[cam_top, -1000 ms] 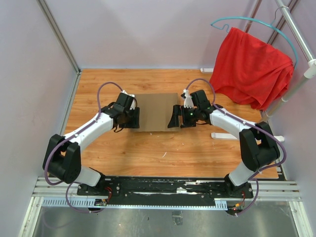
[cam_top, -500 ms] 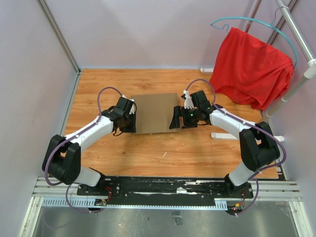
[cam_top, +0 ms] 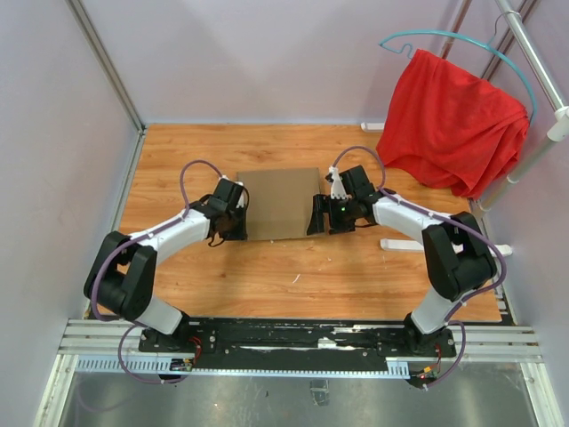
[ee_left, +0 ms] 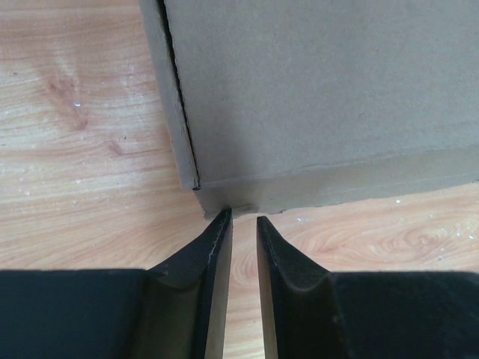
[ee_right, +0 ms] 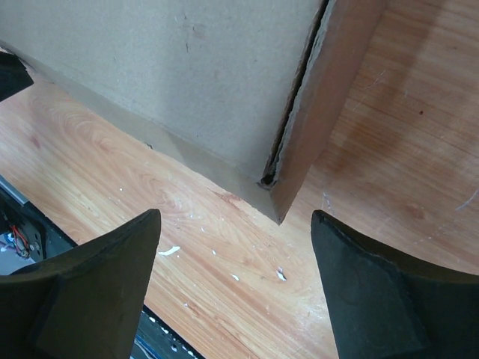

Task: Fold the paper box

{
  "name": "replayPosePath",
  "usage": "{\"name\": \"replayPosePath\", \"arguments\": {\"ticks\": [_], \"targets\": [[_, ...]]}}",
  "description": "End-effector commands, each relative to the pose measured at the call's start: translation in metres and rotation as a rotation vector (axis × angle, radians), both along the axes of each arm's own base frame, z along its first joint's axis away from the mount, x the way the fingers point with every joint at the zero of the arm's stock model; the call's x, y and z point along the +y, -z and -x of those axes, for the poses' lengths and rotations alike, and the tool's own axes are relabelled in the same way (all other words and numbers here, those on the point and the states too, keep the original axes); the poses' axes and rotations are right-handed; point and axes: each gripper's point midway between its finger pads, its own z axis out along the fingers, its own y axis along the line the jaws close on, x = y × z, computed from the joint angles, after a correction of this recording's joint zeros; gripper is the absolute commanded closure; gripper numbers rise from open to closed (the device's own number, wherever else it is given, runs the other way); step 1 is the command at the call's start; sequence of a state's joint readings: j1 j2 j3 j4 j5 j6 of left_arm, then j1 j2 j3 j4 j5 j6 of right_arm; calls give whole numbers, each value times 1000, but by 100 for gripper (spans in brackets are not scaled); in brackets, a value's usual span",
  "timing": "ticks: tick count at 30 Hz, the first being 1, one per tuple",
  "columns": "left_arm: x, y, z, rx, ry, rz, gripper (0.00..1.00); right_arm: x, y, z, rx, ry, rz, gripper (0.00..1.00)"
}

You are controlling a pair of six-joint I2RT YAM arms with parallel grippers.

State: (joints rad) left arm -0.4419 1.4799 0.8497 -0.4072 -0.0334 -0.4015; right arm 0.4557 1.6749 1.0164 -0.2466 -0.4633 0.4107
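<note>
The paper box (cam_top: pixel 280 203) is plain brown cardboard lying flat and closed on the wooden table. My left gripper (cam_top: pixel 242 222) is low at its near-left corner. In the left wrist view the jaws (ee_left: pixel 242 217) stand open by a narrow gap with only table between them, their tips right at the box (ee_left: pixel 314 90) corner's bottom edge. My right gripper (cam_top: pixel 316 216) is at the near-right corner. In the right wrist view it (ee_right: pixel 233 217) is wide open, and the box (ee_right: pixel 187 75) corner and its side wall (ee_right: pixel 329 112) lie just ahead of the fingertips, untouched.
A red cloth (cam_top: pixel 449 120) hangs from a turquoise hanger (cam_top: pixel 427 36) on a metal rack (cam_top: pixel 533 53) at the back right. The rack's white foot bar (cam_top: pixel 400 243) lies on the table beneath my right arm. Walls close in the table's left and back edges.
My left gripper's jaws have closed to a narrow gap, and it has shifted toward the box's near-left corner. The right jaws have narrowed a little. The box stays put.
</note>
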Motion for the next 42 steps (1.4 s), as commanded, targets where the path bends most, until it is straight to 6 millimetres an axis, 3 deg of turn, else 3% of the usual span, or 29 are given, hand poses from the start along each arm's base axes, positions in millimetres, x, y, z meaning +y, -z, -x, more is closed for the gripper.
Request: {"name": "replayPosePath", "arguments": {"ticks": [1, 5, 8, 12, 18, 24, 27, 32, 38, 42], "targets": [[-3, 13, -5, -18, -16, 0, 77, -2, -8, -14, -81, 5, 23, 18], [-1, 10, -9, -56, -39, 6, 80, -14, -44, -26, -193, 27, 79, 18], [-1, 0, -18, -117, -52, 13, 80, -18, -71, -48, -284, 44, 118, 16], [-6, -17, -41, -225, -69, 37, 74, -11, -89, -88, -360, 52, 136, 15], [-9, -39, -77, -342, -115, 37, 69, -2, -100, -172, -404, 121, 66, 20], [-11, -43, -96, -400, -141, 37, 70, -13, -68, -248, -412, 249, 75, 36], [-16, -40, -97, -382, -115, 42, 71, -11, -56, -272, -397, 248, 29, 35], [-18, -37, -85, -355, -93, 63, 72, 3, -38, -285, -344, 188, -33, 28], [-19, -32, -72, -319, -94, 96, 73, 8, -20, -290, -299, 179, -38, 37], [-8, -26, -64, -301, -117, 50, 75, 8, -12, -289, -286, 177, -35, 37]]}}
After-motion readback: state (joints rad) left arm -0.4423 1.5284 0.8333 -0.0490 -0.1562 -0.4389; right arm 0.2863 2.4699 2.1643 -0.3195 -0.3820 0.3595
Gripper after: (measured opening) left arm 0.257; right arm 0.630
